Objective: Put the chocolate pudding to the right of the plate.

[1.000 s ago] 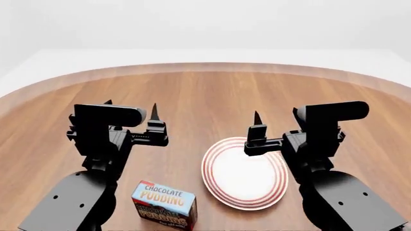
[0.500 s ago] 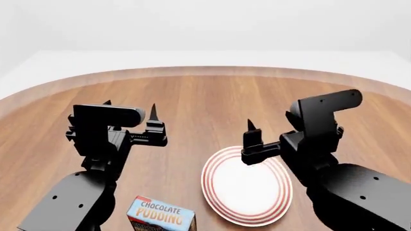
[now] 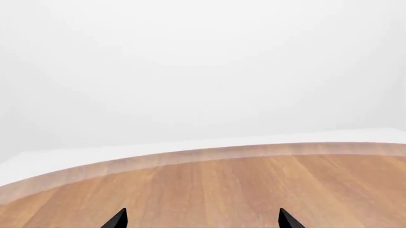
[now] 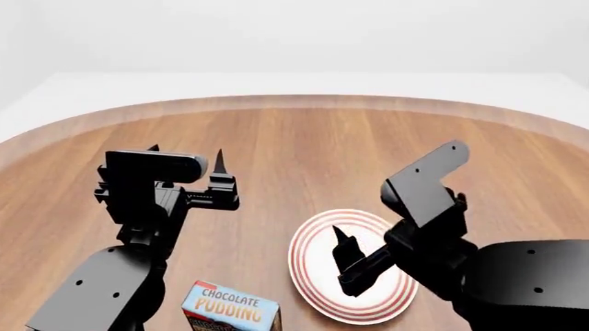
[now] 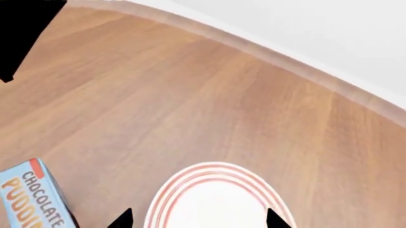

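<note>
On the wooden desk (image 4: pixel 304 152), near its front edge, the chocolate pudding (image 4: pixel 230 310) is seen lying with its light blue lettered panel up, partly cut off by the bottom of the head view, and it is placed to the left of the plate (image 4: pixel 311 243), close beside it but not touching. The plate, white with red rings round its rim, is laid flat on the wood, and part of it is covered in the head view by the right tool (image 4: pixel 343 256). That right tool is held low over the plate, tilted down and toward the pudding side, with its two dark fingertips spread apart and nothing between them; in the right wrist view both tips are seen at the picture's edge with the plate's rim framed between them and the carton off to one side. The left tool (image 4: pixel 187 157) is held higher, well behind the pudding and over bare wood, its fingers likewise parted and empty, as is confirmed by the two separated tips in the left wrist view. Whether the right tool is touching the plate cannot be told, though a gap appears likely.
</note>
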Robot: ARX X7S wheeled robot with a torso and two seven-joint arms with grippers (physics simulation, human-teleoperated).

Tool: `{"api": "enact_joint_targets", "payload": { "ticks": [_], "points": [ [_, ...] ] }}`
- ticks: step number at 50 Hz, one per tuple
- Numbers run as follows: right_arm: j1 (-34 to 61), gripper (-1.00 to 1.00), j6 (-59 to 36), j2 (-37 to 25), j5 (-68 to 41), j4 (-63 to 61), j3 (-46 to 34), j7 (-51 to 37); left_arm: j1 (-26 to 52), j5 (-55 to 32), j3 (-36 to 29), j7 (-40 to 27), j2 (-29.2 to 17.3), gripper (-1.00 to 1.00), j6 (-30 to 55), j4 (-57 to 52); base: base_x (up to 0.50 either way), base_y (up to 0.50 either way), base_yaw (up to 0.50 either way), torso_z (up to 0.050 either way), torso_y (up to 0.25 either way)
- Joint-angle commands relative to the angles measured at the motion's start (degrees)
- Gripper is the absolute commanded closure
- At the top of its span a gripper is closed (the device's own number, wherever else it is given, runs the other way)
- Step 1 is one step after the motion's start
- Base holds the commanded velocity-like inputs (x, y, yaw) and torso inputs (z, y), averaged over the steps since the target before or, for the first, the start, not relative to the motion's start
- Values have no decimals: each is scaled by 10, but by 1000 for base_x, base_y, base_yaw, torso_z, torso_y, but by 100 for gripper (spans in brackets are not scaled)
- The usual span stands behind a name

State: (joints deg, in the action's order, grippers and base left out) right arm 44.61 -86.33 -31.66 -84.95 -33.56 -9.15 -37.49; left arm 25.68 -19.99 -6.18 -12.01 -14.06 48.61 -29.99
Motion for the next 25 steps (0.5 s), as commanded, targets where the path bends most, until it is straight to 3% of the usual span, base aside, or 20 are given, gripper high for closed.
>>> {"api": "enact_joint_targets", "payload": {
  "ticks": [1,25],
  "points": [
    [17,-100,3,-24,-55,10,-30,-18,-1,-2,-2,-2,-3,-100,-3,3,0,0,0,0,0],
    [120,-100,4,-41,-160,65,-115,0,0,-4,-8,-7,-8,-100,-8,12,0,0,0,0,0]
  ]
}}
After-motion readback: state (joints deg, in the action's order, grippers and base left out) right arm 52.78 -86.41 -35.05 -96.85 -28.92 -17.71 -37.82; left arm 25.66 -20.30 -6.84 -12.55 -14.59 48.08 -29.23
